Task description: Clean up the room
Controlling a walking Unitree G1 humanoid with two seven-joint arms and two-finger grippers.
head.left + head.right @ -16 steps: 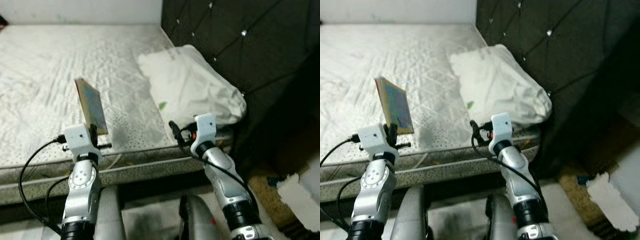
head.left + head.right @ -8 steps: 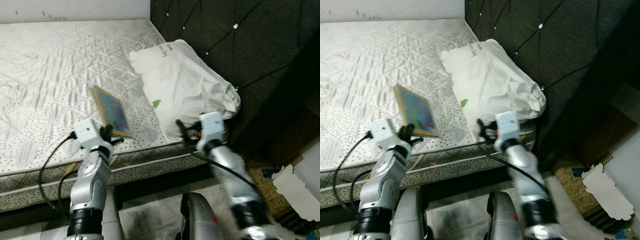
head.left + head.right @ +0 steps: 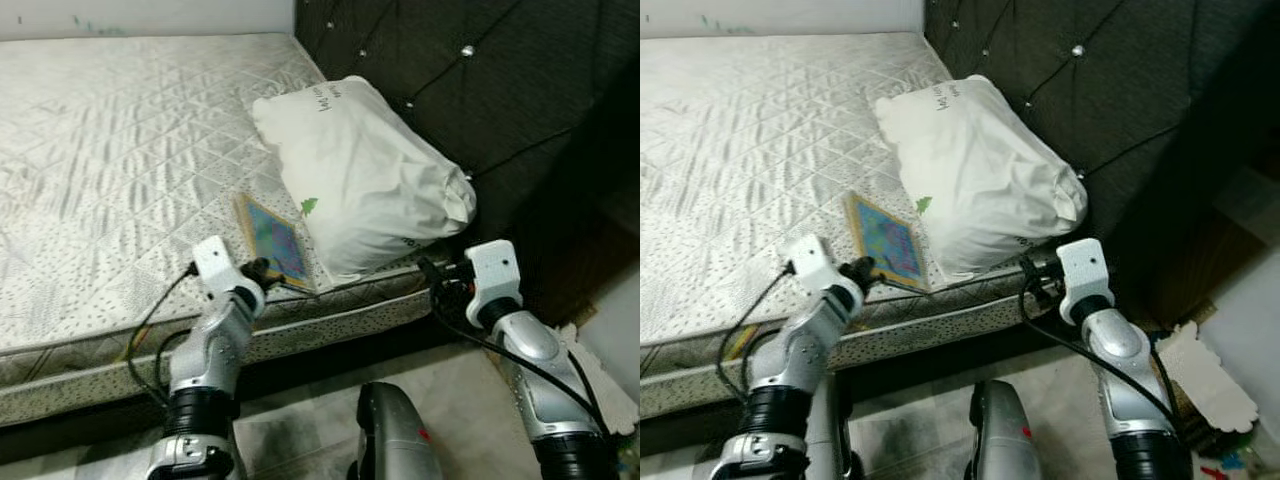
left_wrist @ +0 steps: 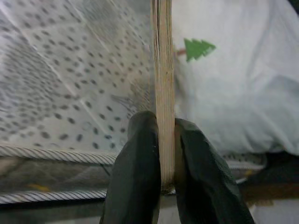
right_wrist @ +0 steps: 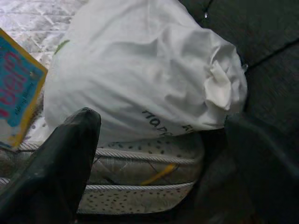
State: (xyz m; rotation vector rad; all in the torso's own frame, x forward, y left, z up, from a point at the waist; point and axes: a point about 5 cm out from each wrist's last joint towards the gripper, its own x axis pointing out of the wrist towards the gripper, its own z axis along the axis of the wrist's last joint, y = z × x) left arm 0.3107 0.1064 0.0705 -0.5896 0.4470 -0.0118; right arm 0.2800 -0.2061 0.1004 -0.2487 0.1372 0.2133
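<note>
Over the mattress (image 3: 110, 150), left pincer (image 3: 262, 270) clamps a book (image 3: 277, 243) (beside pillow (image 3: 360, 180)).

— Where is your left arm?

— My silver left arm reaches forward from the near left. Its black two-fingered left gripper (image 3: 262, 270) is clamped tight, one finger (image 4: 138, 172) pressed to each face of what it grips.

— And the right?

— My silver right arm is raised at the near right, bent at the elbow. My black two-fingered right gripper (image 3: 436, 275) points forward, fingers (image 5: 60, 158) spread wide, gripping nothing.
</note>
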